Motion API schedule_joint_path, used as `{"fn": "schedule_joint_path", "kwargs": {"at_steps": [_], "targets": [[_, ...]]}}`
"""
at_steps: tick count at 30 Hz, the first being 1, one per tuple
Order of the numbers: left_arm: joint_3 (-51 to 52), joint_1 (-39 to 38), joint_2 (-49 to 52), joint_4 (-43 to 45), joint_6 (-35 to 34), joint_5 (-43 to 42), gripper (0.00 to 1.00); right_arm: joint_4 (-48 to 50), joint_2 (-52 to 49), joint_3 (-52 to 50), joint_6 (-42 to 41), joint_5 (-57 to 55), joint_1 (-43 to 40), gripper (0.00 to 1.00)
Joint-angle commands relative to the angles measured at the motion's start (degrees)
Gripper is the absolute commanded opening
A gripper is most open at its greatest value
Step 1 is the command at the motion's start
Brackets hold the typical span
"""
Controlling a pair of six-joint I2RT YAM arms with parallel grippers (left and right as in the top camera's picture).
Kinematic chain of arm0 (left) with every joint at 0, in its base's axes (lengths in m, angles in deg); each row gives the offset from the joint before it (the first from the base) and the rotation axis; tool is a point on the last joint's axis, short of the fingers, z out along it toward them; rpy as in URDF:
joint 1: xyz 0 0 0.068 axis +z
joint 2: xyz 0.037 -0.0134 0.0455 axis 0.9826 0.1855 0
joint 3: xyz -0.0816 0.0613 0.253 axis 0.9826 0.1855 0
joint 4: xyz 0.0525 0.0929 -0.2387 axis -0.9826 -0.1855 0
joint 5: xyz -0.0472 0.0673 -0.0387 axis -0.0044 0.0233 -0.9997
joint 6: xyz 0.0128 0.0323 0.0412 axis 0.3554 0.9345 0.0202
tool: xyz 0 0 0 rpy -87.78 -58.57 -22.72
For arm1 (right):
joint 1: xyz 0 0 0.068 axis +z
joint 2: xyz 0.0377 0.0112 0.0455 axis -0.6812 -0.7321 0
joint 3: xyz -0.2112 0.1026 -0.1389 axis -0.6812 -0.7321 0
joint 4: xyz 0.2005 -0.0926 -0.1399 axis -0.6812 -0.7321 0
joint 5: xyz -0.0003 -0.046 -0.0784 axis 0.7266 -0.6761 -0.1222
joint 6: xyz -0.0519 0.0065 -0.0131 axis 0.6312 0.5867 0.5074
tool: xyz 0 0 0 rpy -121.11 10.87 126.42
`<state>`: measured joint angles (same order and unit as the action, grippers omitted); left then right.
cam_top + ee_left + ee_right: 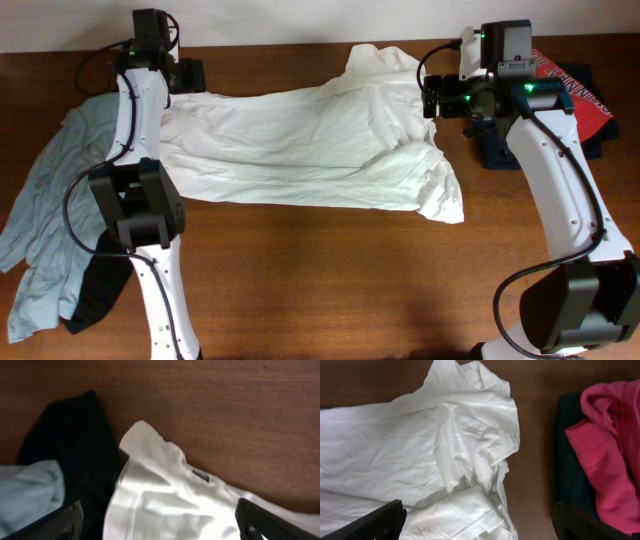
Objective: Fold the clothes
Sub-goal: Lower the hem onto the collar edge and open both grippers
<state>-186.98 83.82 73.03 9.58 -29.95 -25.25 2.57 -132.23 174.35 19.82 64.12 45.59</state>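
Brown wooden tabletop [330, 280] is filling the overhead view, and the white shirt [300, 145] is lying spread across its upper middle, wrinkled, its right end bunching into folds. The left gripper [185, 75] is hanging over the shirt's far left corner, and the right gripper [432, 95] is hanging at its upper right edge. A pale blue garment [45, 220] and a black garment [100, 290] are lying heaped at the left, just beside the shirt. A red garment [575, 95] is resting on a dark garment [497, 150] at the far right.

From the left wrist, the left gripper's fingers [60, 522] are standing wide apart at the bottom corners, gripping nothing. The shirt [165, 505] is lying on the wood below them, a small dark label [200, 476] showing on it. The black garment [70, 445] is touching its left side, with the pale blue garment [30, 490] lower left.

From the right wrist, the right gripper's fingers [375, 522] are likewise spread wide and empty. The crumpled shirt [445, 450] is filling the left of the view, while the red garment [610, 460] is lying on the dark garment [570, 475] at the right, with a strip of bare wood between them and the shirt
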Motion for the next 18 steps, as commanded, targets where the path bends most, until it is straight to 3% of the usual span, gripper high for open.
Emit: {"fn": "schedule_joint_path", "kwargs": {"at_steps": [1, 6, 13, 18], "targets": [[-1.49, 0.39, 2.23, 2.27, 2.16, 0.55, 0.96, -0.85, -0.28, 1.51, 0.35, 0.96, 0.04, 0.98], [-2.38, 1.25, 2.82, -0.83, 0.5, -1.6, 0.9, -1.29, -0.28, 1.51, 0.35, 0.96, 0.66, 0.98], [-19.5, 1.27, 2.82, -21.57, 0.17, -3.93, 0.91, -1.25, -0.28, 1.51, 0.37, 0.94, 2.8, 0.98], [-22.73, 2.23, 2.89, -22.67, 0.44, -6.4, 0.92, -1.46, -0.28, 1.51, 0.37, 0.94, 5.44, 0.98]]}}
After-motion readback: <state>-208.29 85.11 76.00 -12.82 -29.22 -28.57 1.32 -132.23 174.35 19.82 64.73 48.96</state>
